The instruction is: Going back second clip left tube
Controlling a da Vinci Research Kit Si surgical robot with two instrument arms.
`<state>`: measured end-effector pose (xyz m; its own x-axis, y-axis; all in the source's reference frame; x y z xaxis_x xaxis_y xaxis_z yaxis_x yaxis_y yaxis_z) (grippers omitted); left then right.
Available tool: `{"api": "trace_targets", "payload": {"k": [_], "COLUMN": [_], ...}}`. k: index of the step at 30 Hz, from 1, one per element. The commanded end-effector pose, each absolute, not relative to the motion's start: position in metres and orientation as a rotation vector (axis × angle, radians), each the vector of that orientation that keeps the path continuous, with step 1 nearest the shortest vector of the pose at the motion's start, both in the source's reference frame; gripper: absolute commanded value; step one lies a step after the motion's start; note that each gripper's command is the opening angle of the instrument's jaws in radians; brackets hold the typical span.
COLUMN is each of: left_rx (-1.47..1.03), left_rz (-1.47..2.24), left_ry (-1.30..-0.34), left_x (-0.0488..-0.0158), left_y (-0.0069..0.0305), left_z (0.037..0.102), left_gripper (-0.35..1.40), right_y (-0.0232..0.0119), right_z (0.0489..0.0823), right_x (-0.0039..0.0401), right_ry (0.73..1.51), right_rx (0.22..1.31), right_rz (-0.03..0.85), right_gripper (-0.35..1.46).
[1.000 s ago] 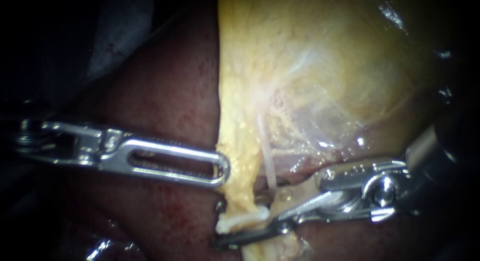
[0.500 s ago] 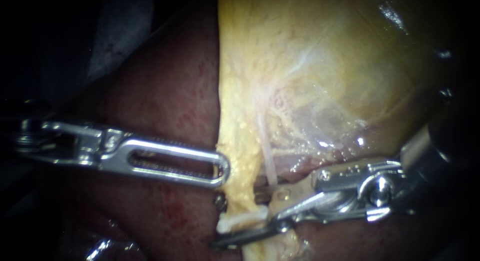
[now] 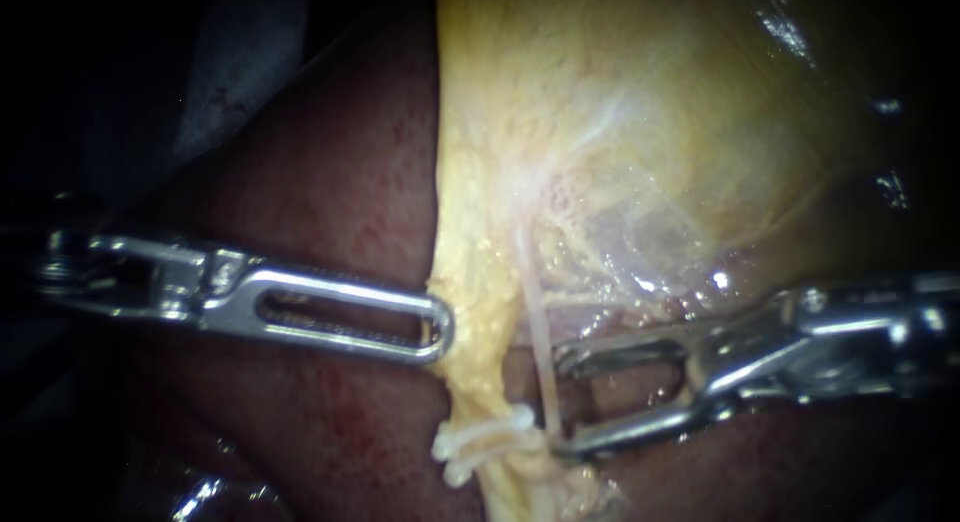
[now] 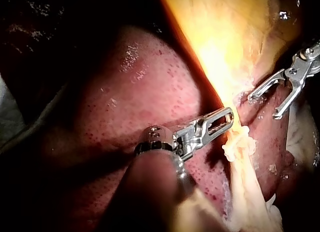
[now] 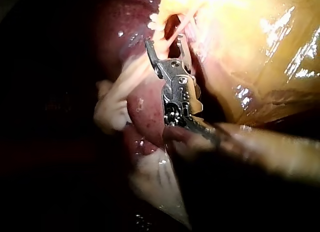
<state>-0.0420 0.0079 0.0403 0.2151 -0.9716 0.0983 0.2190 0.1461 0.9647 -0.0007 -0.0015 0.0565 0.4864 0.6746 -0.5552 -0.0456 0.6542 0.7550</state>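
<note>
Reading the endoscope view first: left instrument (image 3: 438,332) comes in across the liver (image 3: 340,182). Its jaws lie together and, as far as shows, pinch the edge of the yellow tissue band (image 3: 475,282) that hangs below the gallbladder (image 3: 680,132). Right instrument (image 3: 558,402) has its jaws wide apart and empty. Both tips sit just beside the pale tube (image 3: 537,332), which runs down the band's inner edge to beside the white clips on the band. No clip can be made out on the tube, and I cannot confirm it is the left one. Judgement: with the jaws spread and holding nothing, the release looks done; what is left is drawing the instrument clear along its own shaft. Room: bare liver shows under and between the spread jaws. The gallbladder wall lies close over the upper jaw, and the lower tip is very near the tube's foot, so that is the tight edge. The left instrument is on the band's far side, well apart. Left wrist view: left instrument (image 4: 227,116) meets the bright band just beside the white clips (image 4: 237,142); right instrument (image 4: 262,107) stands beyond the band, jaws apart. Right wrist view: right instrument (image 5: 164,41) is spread, with a pale strand crossing at its tips; contact cannot be told.
</note>
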Motion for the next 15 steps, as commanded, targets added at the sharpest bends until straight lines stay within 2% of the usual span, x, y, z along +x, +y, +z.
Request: {"api": "trace_targets", "payload": {"k": [1,8,15], "left_rx": [1.038,1.036,1.034], "left_rz": [-1.075,-1.075,-1.076], "left_ry": [-0.949,-0.949,-0.95], "left_x": [-0.042,-0.0422,-0.0425], "left_y": [0.0079,0.0078,0.0077], "left_z": [0.0404,0.0405,0.0407], "left_gripper": [-0.35,-0.35,-0.35], "right_y": [-0.0011,0.0011,0.0024], "right_z": [0.0561,0.0545,0.0533], "right_x": [-0.0015,-0.005,-0.0062], "right_ry": [0.976,0.985,0.99], "right_rx": [0.742,0.705,0.686], "right_rz": [0.497,0.509,0.509], "right_gripper": [0.52,0.52,0.52]}}
